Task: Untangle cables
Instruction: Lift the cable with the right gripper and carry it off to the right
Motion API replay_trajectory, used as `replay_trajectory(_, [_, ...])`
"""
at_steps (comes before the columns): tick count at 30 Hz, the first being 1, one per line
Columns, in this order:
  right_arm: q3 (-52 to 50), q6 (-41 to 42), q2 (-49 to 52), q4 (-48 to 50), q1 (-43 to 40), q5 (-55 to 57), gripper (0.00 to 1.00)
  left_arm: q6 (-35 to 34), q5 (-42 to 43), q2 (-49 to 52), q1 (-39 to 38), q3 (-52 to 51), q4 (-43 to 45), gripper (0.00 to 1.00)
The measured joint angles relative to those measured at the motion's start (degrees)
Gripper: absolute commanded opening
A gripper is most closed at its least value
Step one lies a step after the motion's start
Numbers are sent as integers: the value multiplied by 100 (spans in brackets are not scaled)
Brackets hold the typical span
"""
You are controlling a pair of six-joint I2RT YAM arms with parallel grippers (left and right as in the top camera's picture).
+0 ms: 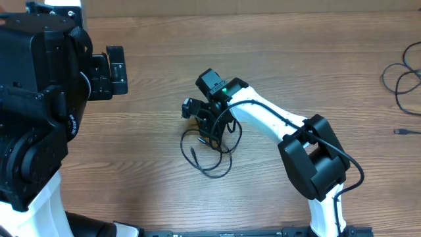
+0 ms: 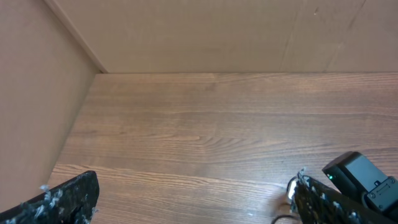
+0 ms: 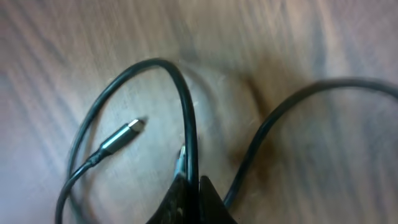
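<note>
The cables lie in a loose tangle of thin black loops at the middle of the table. My right gripper is down on the tangle's top edge. In the right wrist view its jaws are shut on one black cord that arches up and to the left. A silver-tipped plug lies on the wood to its left, and another cord curves off to the right. My left gripper is open and empty at the far left, away from the tangle; its fingers are spread wide over bare wood.
More thin black cords and a loose plug lie at the table's right edge. A brown wall closes off the far side and left in the left wrist view. The right arm's wrist camera shows at that view's lower right.
</note>
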Motion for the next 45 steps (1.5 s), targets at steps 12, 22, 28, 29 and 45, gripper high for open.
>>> replay_trajectory(12, [3440, 1152, -1023, -1368, -26, -223, 4, 0, -2, 0, 0, 0, 4, 100])
replay_trajectory(22, [5871, 2210, -2583, -1891, -1106, 1460, 4, 0, 0, 0, 0, -2, 2, 100])
replay_trajectory(28, [5875, 3010, -2763, -2085, -3189, 2164, 4, 0, 0, 0, 0, 0, 2, 100])
replay_trajectory(29, [5866, 3134, -2734, -2087, -3560, 2205, 4, 0, 0, 0, 0, 0, 2, 100])
replay_trajectory(45, [5829, 3698, -2524, -2481, -4098, -306, 4, 0, 28, 0, 0, 0, 0, 100])
